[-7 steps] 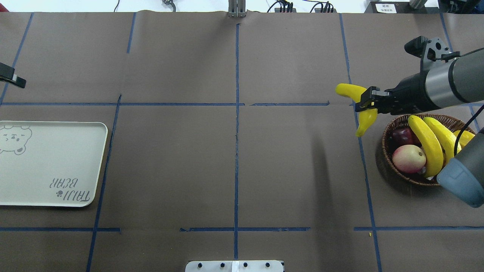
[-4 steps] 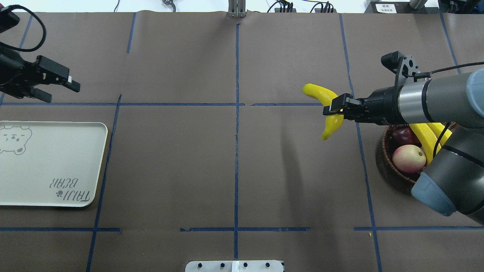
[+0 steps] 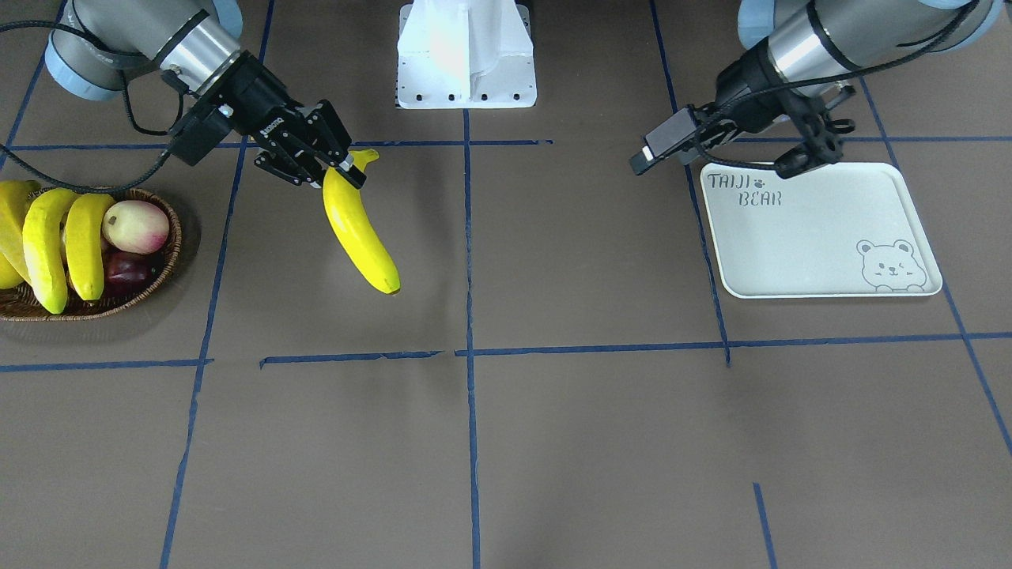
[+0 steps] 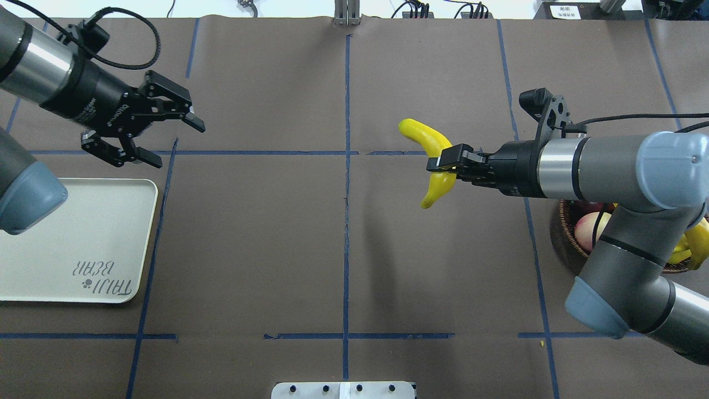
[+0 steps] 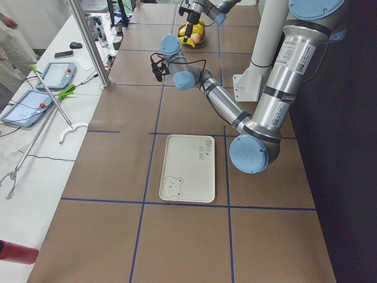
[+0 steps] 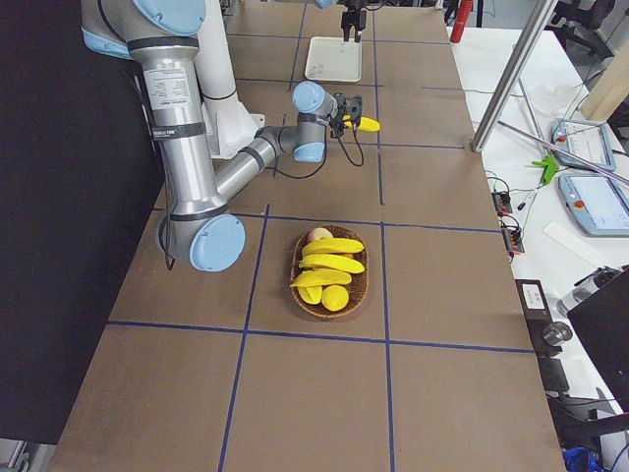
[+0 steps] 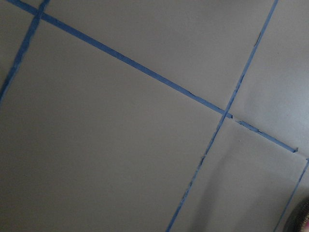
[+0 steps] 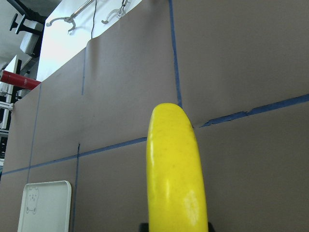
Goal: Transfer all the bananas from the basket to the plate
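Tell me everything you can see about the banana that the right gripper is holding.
The banana is long, curved, bright yellow and glossy like plastic, dark at its lower tip. The right gripper is shut on it near the stem end; it hangs tilted above the table, touching nothing else.

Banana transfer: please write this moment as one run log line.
right claw: shut on banana, held over table | left claw: open, empty, near plate | plate: empty | basket: other bananas inside
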Motion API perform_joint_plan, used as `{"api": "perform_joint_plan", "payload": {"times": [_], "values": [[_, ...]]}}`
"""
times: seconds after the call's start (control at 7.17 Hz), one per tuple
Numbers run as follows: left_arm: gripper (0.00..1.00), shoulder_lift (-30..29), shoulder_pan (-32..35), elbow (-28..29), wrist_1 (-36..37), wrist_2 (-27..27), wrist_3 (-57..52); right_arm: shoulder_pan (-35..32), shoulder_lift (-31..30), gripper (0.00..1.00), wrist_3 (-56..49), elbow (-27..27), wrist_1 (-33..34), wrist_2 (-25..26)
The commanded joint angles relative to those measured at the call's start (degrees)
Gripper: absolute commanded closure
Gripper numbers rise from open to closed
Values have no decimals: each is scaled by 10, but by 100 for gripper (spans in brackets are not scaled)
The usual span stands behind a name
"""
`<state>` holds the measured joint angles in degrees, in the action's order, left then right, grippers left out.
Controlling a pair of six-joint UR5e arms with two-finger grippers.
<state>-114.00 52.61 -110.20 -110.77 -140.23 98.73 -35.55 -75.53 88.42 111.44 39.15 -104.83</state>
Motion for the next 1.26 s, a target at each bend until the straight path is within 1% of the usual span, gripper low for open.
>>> {"api": "perform_joint_plan", "payload": {"times": [0.0, 0.14, 0.28, 0.42, 0.7, 0.98, 1.12], "values": [[0, -64, -71, 26, -1, 93, 94, 28, 62, 99, -10, -26, 5, 11], [0, -83, -87, 35, -1, 117, 128, 45, 94, 99, -10, -39, 43, 36], [0, -119, -88, 64, -1, 142, 178, 62, 120, 99, -10, -35, 78, 69], [0, -146, -88, 94, -2, 155, 206, 79, 123, 98, -9, -35, 79, 87], [0, -151, -96, 118, -35, 161, 212, 91, 142, 98, -9, -36, 80, 96], [0, -151, -109, 125, -37, 185, 212, 94, 146, 98, -9, -36, 81, 96], [0, -152, -117, 129, -39, 185, 212, 94, 151, 98, -9, -37, 81, 96]]}}
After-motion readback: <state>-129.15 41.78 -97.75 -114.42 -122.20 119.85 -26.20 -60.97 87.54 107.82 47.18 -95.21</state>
